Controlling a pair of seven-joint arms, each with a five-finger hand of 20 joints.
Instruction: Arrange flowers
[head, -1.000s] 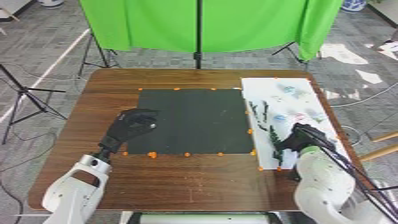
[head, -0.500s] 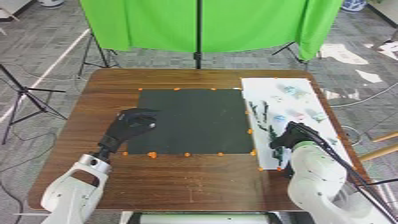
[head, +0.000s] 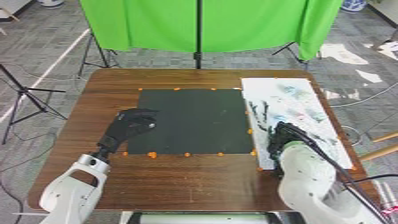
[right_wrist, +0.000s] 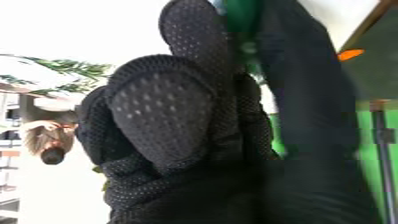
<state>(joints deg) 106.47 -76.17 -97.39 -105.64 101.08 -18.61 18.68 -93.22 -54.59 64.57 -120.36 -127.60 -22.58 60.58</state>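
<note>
So the white board (head: 258, 85) is what's carrying everything here. It sits under and ahead of the right hand (head: 282, 136), and it's got leafy green sprigs (head: 264, 112) lying on it just ahead of that hand, near the board's left edge. Farther ahead of the hand and a bit to its right there are pale bluish artificial-looking flowers (head: 291, 91), spread around on the same board.

To the left of the right hand is a dark mat (head: 191, 122) with orange markers (head: 153, 155) around its border. The left hand (head: 135, 122) is over the mat's left side, loosely relaxed with a gap between thumb and fingers, nothing in it. Brown wooden table (head: 191, 185) on the near side of both hands, green curtain (head: 160, 25) beyond them.

Now the murky stuff. The right hand and its white arm cover part of the near end of the board, so whatever's under there is hidden. In the right wrist view there's a blurry dark green patch (right_wrist: 240, 17) right up against the glove; can't tell what it is, or whether the hand is spread, pressed together or pinching it. A feathery sprig is visible off beside the glove too, running out of the picture. The flowers are so smeared in the head view that I honestly couldn't count them or make out their stems.
</note>
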